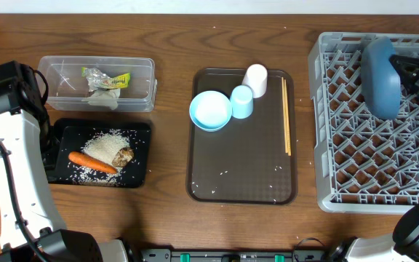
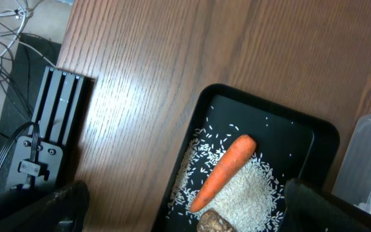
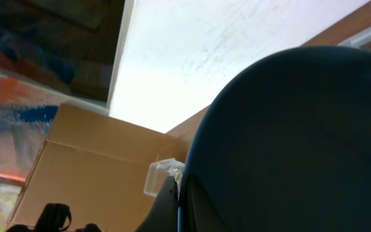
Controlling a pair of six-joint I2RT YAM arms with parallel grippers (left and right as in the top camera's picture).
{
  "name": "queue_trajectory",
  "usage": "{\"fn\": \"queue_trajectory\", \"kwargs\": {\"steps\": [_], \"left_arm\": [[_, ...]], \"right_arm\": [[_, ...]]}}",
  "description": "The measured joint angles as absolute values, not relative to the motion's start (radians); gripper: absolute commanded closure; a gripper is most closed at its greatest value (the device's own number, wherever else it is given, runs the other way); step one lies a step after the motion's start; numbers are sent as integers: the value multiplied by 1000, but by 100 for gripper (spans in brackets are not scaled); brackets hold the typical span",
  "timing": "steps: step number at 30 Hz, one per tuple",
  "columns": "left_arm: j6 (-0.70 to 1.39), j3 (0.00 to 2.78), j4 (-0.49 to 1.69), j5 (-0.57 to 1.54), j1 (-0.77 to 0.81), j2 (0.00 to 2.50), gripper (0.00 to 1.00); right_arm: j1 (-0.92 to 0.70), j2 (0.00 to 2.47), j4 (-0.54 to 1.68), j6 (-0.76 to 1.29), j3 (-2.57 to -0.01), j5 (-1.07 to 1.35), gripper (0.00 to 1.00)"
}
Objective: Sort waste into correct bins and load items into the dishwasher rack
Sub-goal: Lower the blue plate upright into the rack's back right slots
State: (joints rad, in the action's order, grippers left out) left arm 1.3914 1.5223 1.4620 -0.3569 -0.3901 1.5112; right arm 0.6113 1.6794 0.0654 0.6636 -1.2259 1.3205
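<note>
Dark-blue plate [image 1: 381, 76]: stands on edge over the far left part of the grey dishwasher rack [image 1: 355, 167]. Whether its lower rim touches the pegs cannot be told from above.

Right gripper [image 1: 404, 73]: clamped tight on the plate's rim from the right side. In the right wrist view the plate's dark surface fills the lower right part of the frame.

Left gripper [image 2: 192, 212]: jaws spread wide and holding nothing, above the near end of the black tray [image 1: 140, 131]. One fingertip shows at each lower corner of the left wrist view.

Black tray contents: orange carrot [image 1: 92, 161] lying across a heap of white rice [image 1: 108, 145], with a brown food lump [image 1: 124, 155] touching the rice beside the carrot's end.

Clear tub [image 1: 49, 73]: just behind the black tray. It holds the green-yellow wrapper [image 1: 111, 78] and the crumpled tissue [image 1: 104, 93].

Brown serving tray [image 1: 246, 160]: centre of the table, between the bins and the rack. At its far end sit the light-blue bowl [image 1: 210, 110], the light-blue cup [image 1: 241, 102] just beside it, and the white cup [image 1: 255, 80] behind that. Chopsticks [image 1: 286, 116] lie along its right edge. A few stray rice grains lie on its near half.
</note>
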Motion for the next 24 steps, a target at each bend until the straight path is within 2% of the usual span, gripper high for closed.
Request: {"fn": "queue_trajectory", "kwargs": {"steps": [16, 21, 24], "left_arm": [[1391, 1522, 1462, -357, -390, 1511, 2], [1391, 1522, 1462, -357, -390, 1511, 2], [1391, 1522, 1462, -357, -390, 1511, 2]], "right_arm": [[633, 1678, 58, 674, -1231, 1264, 99], [677, 1678, 59, 683, -1234, 1235, 92], [702, 1678, 61, 691, -1235, 1221, 84]]}}
